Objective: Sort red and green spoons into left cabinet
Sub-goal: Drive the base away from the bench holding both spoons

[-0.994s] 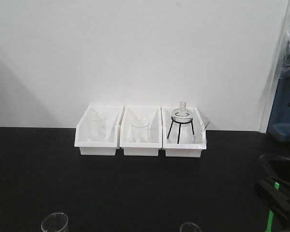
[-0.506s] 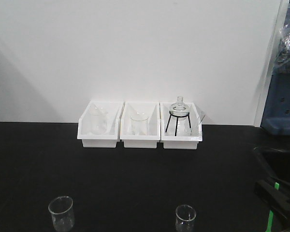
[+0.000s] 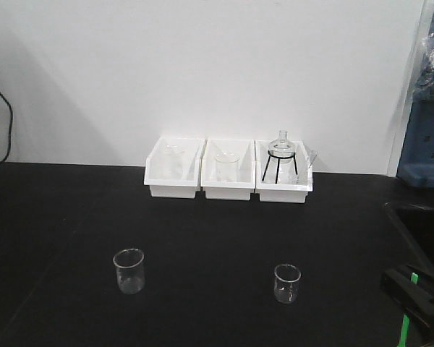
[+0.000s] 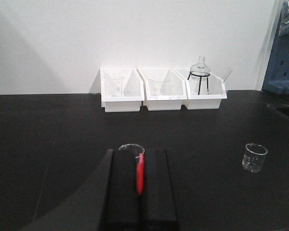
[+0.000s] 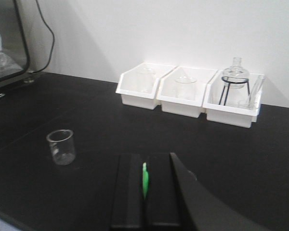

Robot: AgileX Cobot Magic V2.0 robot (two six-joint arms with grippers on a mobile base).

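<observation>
Far left there's a black cable [image 3: 6,116] hanging down the white wall, and below it the black worktop [image 3: 65,231] runs across the whole scene.

The left end effector [image 4: 138,159] is held well above the near part of the worktop. Its two black fingers [image 4: 120,187] are pressed together on the red spoon [image 4: 140,174], which sits upright in the thin gap between them. Only a short red stretch shows, so I can't make out the bowl end. Right behind the fingertips, from the wrist view, is a small empty glass beaker [image 3: 129,270] standing upright on the worktop.

At the back against the wall are three white bins touching side by side. The left bin [image 3: 175,189] and the middle bin [image 3: 228,191] each have a clear beaker inside. The right bin [image 3: 283,194] holds a round glass flask [image 3: 281,147] sitting on a black tripod stand [image 3: 278,168], with what looks like a glass funnel leaning at its right corner.

Further right and nearer, a second, smaller beaker [image 3: 287,283] stands on its own, well apart from the first one.

The right end effector [image 5: 144,161] is held up at the near right corner. It's clamped shut on the green spoon [image 5: 145,181], which shows as a thin green strip pinched between the two black fingers. So both spoons are in the grippers, off the worktop.

At the far right edge, past the end of the wall, there's a blue panel [image 3: 424,148] with something wrapped in clear plastic above it.
</observation>
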